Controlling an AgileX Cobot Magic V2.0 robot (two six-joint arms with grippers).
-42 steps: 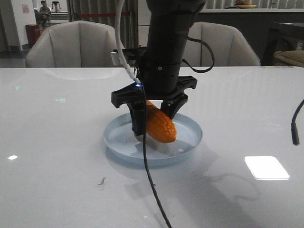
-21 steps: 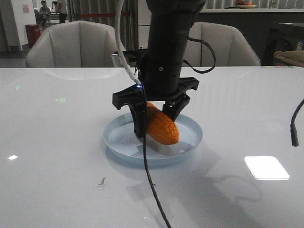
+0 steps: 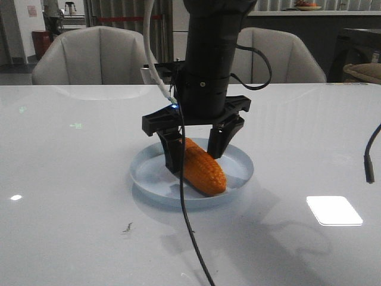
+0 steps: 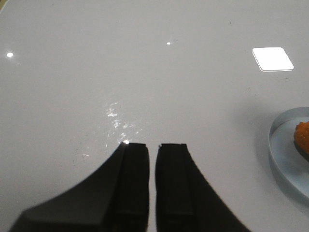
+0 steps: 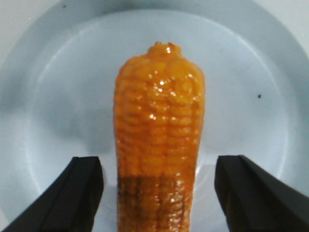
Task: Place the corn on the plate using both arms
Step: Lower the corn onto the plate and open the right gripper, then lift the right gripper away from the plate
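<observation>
The orange corn [image 3: 202, 167] lies on the pale blue plate [image 3: 240, 174], its tapered end pointing toward the back left. My right gripper [image 3: 194, 159] hangs straight down over it, open, one finger on each side of the cob and neither touching it. In the right wrist view the corn [image 5: 157, 145] runs between the spread fingers [image 5: 87, 183] with plate [image 5: 58, 96] showing in both gaps. My left gripper [image 4: 152, 145] is slightly open and empty over bare table. From there the plate [image 4: 285, 159] and a bit of corn [image 4: 302, 135] show at the edge.
The white glossy table [image 3: 71, 179] carries a bright light reflection [image 3: 333, 210] at the front right. A black cable [image 3: 190, 238] trails from the right arm toward the front edge, and another cable [image 3: 370, 161] hangs at the far right. Chairs [image 3: 98, 56] stand behind the table.
The right gripper's fingers have spread apart and let go of the corn. The cob has settled lower onto the plate, slightly toward the front right.
</observation>
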